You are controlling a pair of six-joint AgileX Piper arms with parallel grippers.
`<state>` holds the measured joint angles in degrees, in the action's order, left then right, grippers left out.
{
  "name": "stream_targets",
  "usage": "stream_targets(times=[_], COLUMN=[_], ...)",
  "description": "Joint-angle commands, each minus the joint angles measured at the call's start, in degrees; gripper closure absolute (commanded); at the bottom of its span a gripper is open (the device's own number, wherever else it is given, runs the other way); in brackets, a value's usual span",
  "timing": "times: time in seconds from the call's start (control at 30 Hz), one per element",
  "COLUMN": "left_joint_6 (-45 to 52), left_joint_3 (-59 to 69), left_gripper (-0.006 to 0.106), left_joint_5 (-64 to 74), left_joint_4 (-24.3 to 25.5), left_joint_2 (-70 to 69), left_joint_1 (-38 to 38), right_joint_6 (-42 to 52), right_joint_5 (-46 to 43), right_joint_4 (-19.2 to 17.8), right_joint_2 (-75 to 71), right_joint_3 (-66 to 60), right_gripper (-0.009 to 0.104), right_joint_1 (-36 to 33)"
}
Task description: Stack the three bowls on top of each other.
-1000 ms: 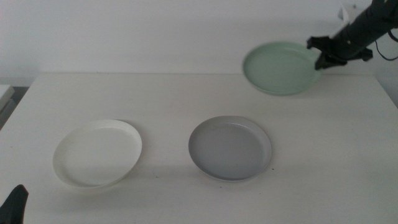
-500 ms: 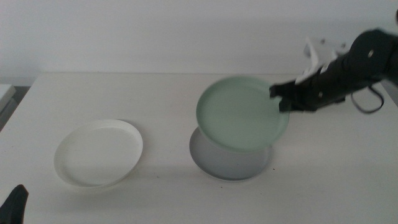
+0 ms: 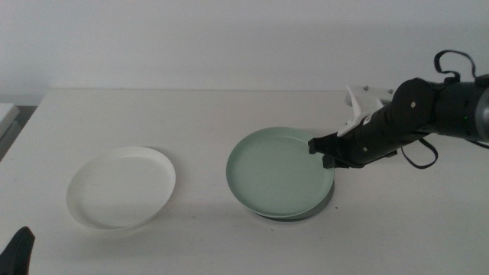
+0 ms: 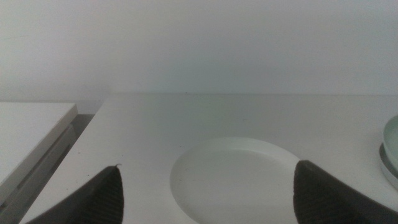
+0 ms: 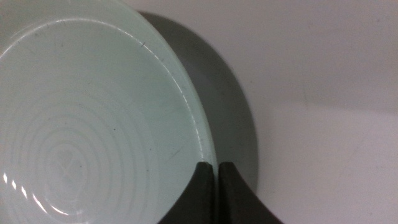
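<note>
Bowls, three, round, shallow and plate-like with low rims, all of equal size.

Green bowl: pale mint, smooth and glossy, with faint concentric rings on its inner floor. It sits over the grey bowl at the middle-right of the table, set slightly to the left of it, so that only a thin grey crescent shows along the near and right edge. In the right wrist view the grey rim shows to the right, beyond the green rim; whether the two touch all round cannot be told.

Right gripper: dark, reaching in from the right, its two jaws pressed nearly together with the green bowl's right rim pinched between them.

White bowl: matt, plain, alone at the near left of the table, well apart from the other two, with bare tabletop between.

Left gripper: one, waiting at the near left edge; its dark jaws stand wide apart with nothing between them, and the white bowl lies on the table just beyond.

Table: one, white, smooth, flat, against a pale wall.
</note>
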<state>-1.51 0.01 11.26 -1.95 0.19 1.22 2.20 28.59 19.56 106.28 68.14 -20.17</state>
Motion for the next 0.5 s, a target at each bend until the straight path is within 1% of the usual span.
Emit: stream_targets(times=[0.0, 0.37, 0.47], left_joint_6=[0.1, 0.1, 0.1], left_joint_3=[0.0, 0.0, 0.0], left_gripper=[0.007, 0.007, 0.007], left_joint_5=[-0.8, -0.8, -0.8], left_joint_4=[-0.4, -0.4, -0.4], left_joint_2=[-0.2, -0.2, -0.2], left_joint_1=[-0.1, -0.1, -0.1], right_joint_6=[0.2, -1.6, -2.9], right_joint_5=[-1.4, -2.7, -3.1], right_joint_4=[-0.1, -0.3, -1.5], right_joint_2=[0.7, 1.1, 1.1], right_joint_3=[-0.3, -0.5, -0.5], right_gripper=[0.098, 0.097, 0.097], right_joint_1=[-0.2, -0.2, -0.2])
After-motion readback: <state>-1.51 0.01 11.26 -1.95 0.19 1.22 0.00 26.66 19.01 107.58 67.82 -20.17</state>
